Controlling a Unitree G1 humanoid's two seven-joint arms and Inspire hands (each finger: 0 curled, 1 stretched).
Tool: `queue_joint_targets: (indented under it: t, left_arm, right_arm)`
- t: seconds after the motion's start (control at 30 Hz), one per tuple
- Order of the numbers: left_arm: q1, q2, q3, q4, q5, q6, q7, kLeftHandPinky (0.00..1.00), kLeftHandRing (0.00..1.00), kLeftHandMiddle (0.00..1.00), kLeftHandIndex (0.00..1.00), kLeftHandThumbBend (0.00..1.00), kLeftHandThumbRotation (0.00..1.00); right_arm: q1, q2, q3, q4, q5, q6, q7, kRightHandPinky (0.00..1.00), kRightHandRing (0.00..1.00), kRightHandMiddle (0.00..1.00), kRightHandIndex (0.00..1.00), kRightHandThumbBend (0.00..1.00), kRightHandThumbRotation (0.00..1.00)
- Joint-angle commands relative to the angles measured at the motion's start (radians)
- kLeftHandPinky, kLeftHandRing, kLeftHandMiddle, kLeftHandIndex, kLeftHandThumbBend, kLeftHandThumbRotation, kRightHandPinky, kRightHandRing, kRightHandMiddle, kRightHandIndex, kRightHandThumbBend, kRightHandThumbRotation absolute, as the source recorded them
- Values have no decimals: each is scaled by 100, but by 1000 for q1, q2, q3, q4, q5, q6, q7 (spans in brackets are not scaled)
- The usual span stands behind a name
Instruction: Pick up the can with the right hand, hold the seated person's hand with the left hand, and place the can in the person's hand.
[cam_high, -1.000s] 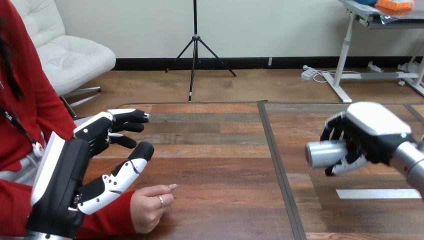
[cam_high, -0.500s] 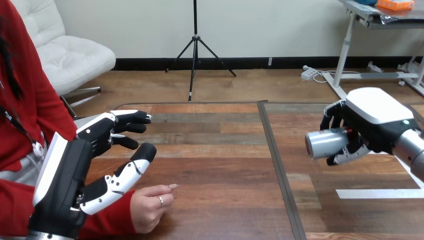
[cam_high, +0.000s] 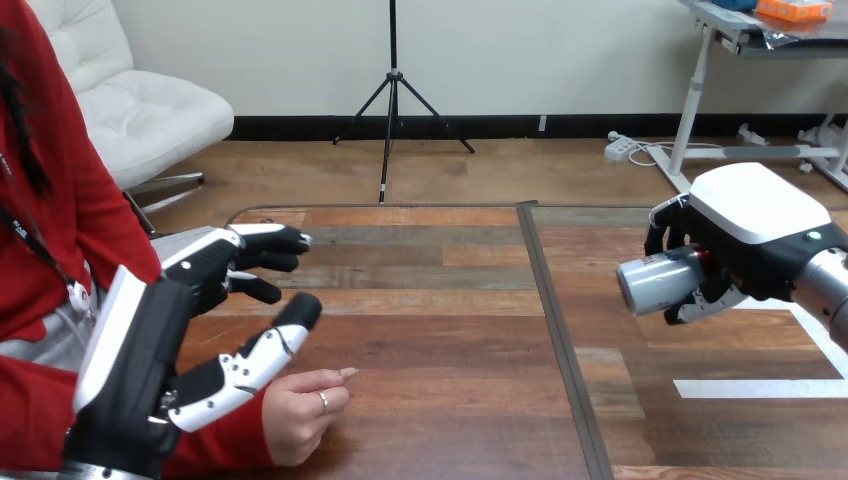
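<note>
The right hand (cam_high: 752, 240), clenched round the can (cam_high: 655, 284), has raised it higher above the table (cam_high: 450, 330) at the right, so pickup looks done, while the left hand (cam_high: 140, 360), fingers spread and empty, hovers over the person's hand (cam_high: 300, 410) at near left, not yet holding it.

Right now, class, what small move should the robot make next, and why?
Probably lower the open left hand onto the person's hand and curl round it. The right hand grips the can above the table, while the person's hand rests loosely curled on the table, unheld.
</note>
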Motion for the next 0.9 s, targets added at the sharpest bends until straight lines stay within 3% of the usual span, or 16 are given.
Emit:
queue_joint_targets:
  t: [0.0, 0.43, 0.6, 0.87]
  left_arm:
    - [-46, 28, -9, 1, 45, 8, 6, 58, 70, 73, 69, 56, 43]
    - [-56, 57, -14, -46, 122, 51, -11, 58, 71, 75, 71, 59, 41]
    - [-62, 65, -20, -61, 120, 79, -23, 59, 71, 75, 72, 61, 41]
    - [-69, 71, -26, -75, 116, 105, -36, 61, 72, 75, 72, 62, 40]
  right_arm:
    - [-100, -36, -12, -47, -32, 3, -64, 41, 46, 51, 48, 64, 0]
    - [-127, -40, 23, -30, -159, -12, -182, 39, 45, 51, 48, 68, 0]
    - [-143, -40, 51, -17, -226, -5, -249, 39, 46, 51, 48, 71, 0]
    - [-176, -38, 96, 9, -305, -2, -313, 40, 48, 52, 47, 71, 0]
